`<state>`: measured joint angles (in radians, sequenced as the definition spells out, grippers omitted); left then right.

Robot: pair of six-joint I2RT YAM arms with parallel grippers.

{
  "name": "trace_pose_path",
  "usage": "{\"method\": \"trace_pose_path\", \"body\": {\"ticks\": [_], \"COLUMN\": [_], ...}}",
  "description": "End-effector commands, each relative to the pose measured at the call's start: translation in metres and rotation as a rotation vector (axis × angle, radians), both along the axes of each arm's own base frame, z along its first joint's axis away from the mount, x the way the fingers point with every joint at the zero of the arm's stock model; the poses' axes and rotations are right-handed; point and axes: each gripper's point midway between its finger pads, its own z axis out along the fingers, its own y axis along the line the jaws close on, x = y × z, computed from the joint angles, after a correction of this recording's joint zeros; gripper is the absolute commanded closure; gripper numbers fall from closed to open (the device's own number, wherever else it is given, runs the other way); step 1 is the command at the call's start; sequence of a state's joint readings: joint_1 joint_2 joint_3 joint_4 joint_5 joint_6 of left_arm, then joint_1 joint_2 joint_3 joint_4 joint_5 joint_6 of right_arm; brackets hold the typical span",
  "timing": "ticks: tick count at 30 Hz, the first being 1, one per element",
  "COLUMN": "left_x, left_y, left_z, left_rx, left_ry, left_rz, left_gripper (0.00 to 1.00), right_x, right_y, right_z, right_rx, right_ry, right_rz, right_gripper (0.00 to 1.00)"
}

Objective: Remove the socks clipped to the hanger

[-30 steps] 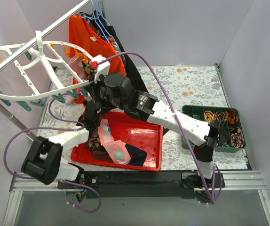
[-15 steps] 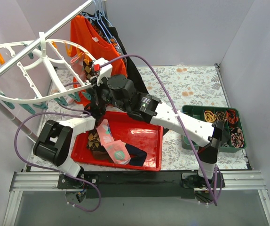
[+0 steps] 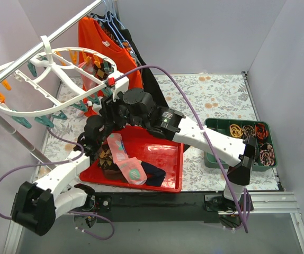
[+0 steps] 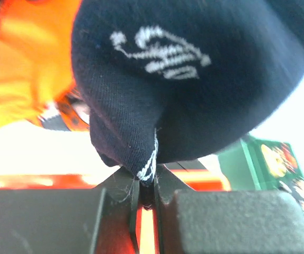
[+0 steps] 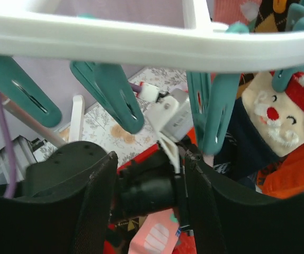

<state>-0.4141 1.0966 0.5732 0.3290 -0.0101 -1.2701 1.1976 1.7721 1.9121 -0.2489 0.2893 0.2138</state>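
The white hanger hangs at upper left, its rim lined with teal clips. In the left wrist view my left gripper is shut on the lower edge of a navy sock with a white pattern, which bulges above the jaws. From above, the left gripper sits under the hanger's near rim. My right gripper is open just below the rim, close to the clips, with nothing held; it is also visible from above. A Santa sock hangs clipped at the right.
A red tray below holds a pink striped sock, an argyle sock and a dark one. An orange shirt hangs behind on the rail. A green compartment box stands at the right.
My left gripper has shut on the navy sock and its arm has shifted lower left. My right gripper has opened. The hanger has swung and tilted.
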Motion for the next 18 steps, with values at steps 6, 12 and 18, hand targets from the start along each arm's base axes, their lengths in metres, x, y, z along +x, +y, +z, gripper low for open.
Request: {"method": "trace_pose_path", "body": {"ticks": [6,12,18], "left_x": [-0.067,-0.096,-0.116], "left_y": [-0.014,-0.012,-0.008], "left_z": [0.023,0.025,0.027], "left_rx": [-0.145,-0.193,-0.22], "left_ry": [0.083,0.132,0.162], "left_rz": [-0.191,-0.229,-0.242], "left_gripper": [1.0,1.0,1.0], "right_x": [0.001,0.009,0.036], "right_y": [-0.049,-0.07,-0.085], "right_z": [0.035,0.043,0.056], "right_rx": [0.029,0.031,0.053], "right_ry": [-0.028,-0.04,-0.051], "right_rz": [-0.086,-0.136,-0.172], "right_gripper": [0.4,0.4,0.39]}}
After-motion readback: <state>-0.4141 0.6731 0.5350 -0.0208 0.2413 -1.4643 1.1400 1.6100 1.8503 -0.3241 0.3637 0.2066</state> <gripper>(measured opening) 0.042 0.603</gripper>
